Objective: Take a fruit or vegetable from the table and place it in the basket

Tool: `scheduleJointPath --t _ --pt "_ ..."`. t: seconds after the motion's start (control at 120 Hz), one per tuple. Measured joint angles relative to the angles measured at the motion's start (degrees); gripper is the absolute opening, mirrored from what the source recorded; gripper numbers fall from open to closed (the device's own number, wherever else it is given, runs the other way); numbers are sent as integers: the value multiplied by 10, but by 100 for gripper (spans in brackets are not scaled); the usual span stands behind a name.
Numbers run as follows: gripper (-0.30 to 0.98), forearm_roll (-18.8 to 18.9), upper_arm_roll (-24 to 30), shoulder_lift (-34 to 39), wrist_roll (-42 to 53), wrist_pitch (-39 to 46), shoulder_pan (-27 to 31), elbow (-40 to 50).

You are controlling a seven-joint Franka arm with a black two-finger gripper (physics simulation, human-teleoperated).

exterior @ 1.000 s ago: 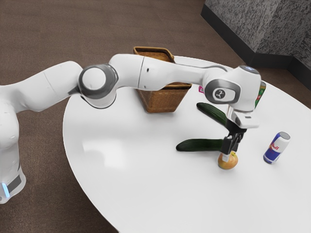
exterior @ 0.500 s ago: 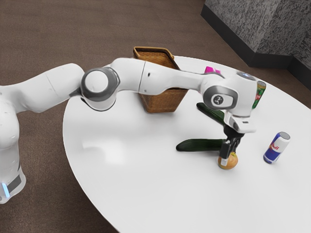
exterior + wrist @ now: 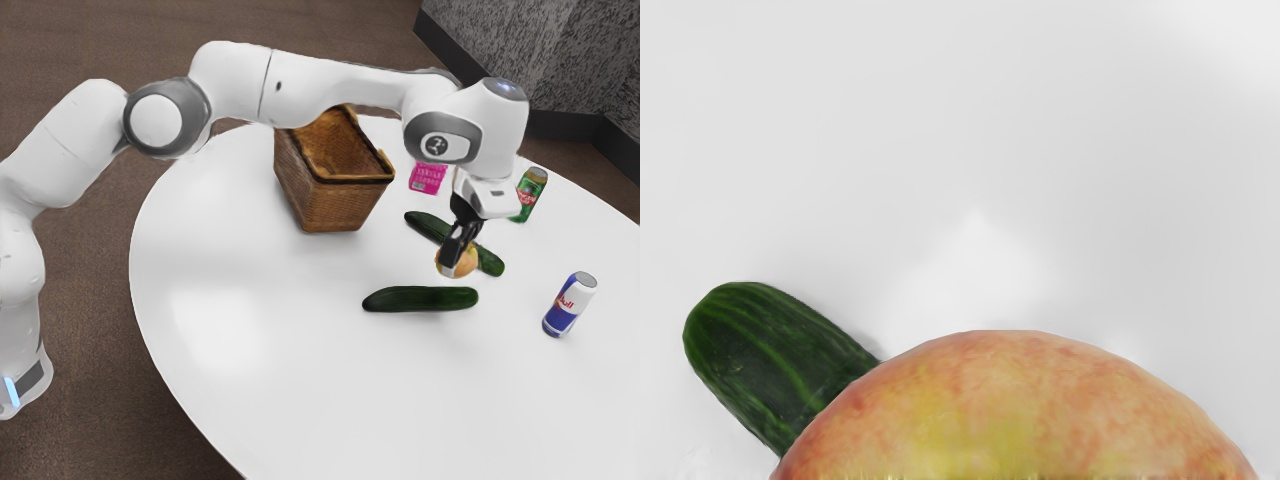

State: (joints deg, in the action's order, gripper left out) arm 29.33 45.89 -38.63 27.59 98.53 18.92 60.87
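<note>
Fruit (image 3: 469,262) hangs gripped between the fingers (image 3: 453,257), clear above the worktop (image 3: 270,370); two cucumbers (image 3: 420,299) lie lower, near them, the basket (image 3: 338,206) well apart.

Exterior: high beside arm (image 3: 320,92), farther, facing down. Wrist: arm-mounted, close, facing table (image 3: 940,140). Shared: fruit (image 3: 1020,410), cucumber (image 3: 765,360).

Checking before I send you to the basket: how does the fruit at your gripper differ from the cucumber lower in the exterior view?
The fruit is round; the lower cucumber is long and narrow. The fruit is mottled yellow and red; the cucumber is dark green. The cucumber lies on the table, while my gripper holds the fruit above it. Neither is in the basket.
</note>
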Motion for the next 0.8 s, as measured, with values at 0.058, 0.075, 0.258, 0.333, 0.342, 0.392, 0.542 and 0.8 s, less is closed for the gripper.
scheduleJointPath --t 0.058,0.075,0.258,0.333,0.342,0.392,0.542,0.8 --pt "33 -43 -54 115 -6 -1 17 83" --pt "33 -55 -66 145 -8 -2 25 106" --pt "34 -140 -145 308 -10 -21 121 214" --pt "34 -155 -196 309 2 -27 132 214" --pt "34 -157 -202 308 3 -27 132 214" --pt "33 -168 -243 298 15 -30 131 211" --pt "32 -184 -253 221 49 -35 158 155" --pt "34 -164 -194 188 89 -38 201 128"
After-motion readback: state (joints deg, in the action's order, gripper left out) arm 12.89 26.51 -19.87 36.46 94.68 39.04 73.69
